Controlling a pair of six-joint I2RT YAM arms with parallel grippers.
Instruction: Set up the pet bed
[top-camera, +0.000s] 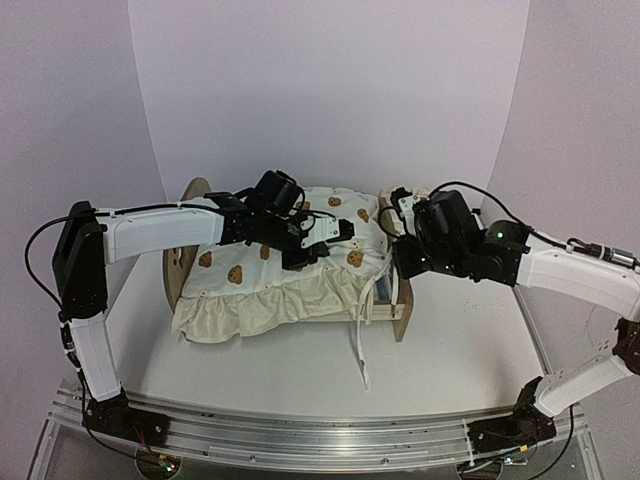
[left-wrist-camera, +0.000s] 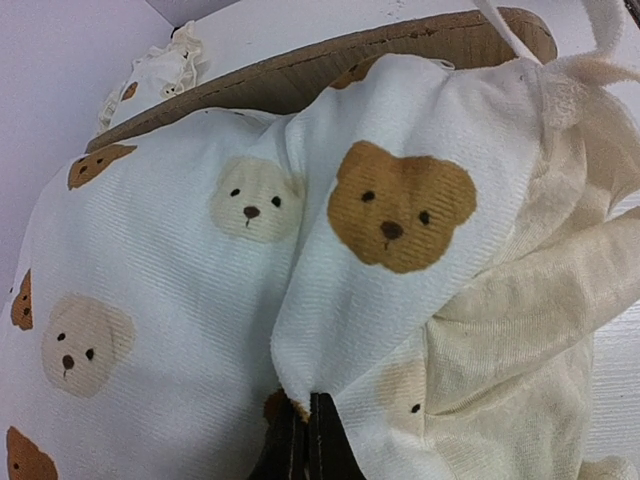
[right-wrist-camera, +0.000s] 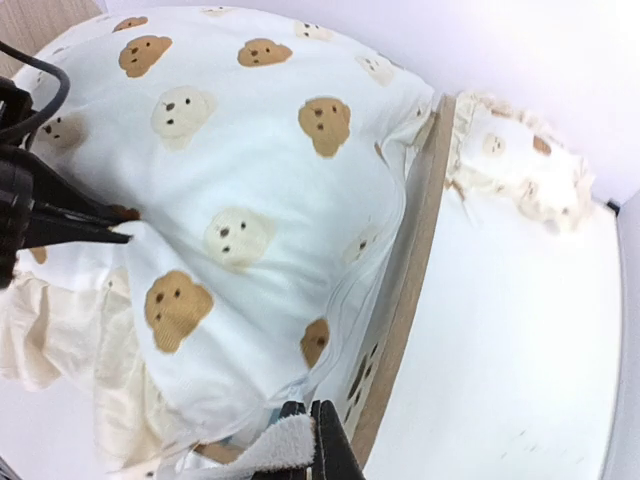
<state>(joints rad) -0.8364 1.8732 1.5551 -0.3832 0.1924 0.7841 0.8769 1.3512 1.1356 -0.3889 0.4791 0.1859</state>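
The pet bed (top-camera: 404, 316) sits mid-frame in the overhead view on the worktop (top-camera: 300, 375), its wooden ends poking out at left and right. The bear-print cushion (top-camera: 300, 290) is lying on top of it but bunched up, with its frill spilling over the near side and a loose tie (top-camera: 360, 355) dangling towards the bottom of the frame. The left tool (left-wrist-camera: 306, 430) is pressed together on a raised fold of cushion near the middle, we reckon to lift the fabric so it can be tugged flat. The right tool (right-wrist-camera: 318, 440), at the bottom of its own view, is closed too. It has one of the cushion's fuzzy ties pinched at the tips beside the end board (right-wrist-camera: 410, 270), probably to drag that corner inside the frame. The little pillow (right-wrist-camera: 520, 165) lies on the worktop beyond that board, upper right of the right wrist view, so we'd guess it goes on last
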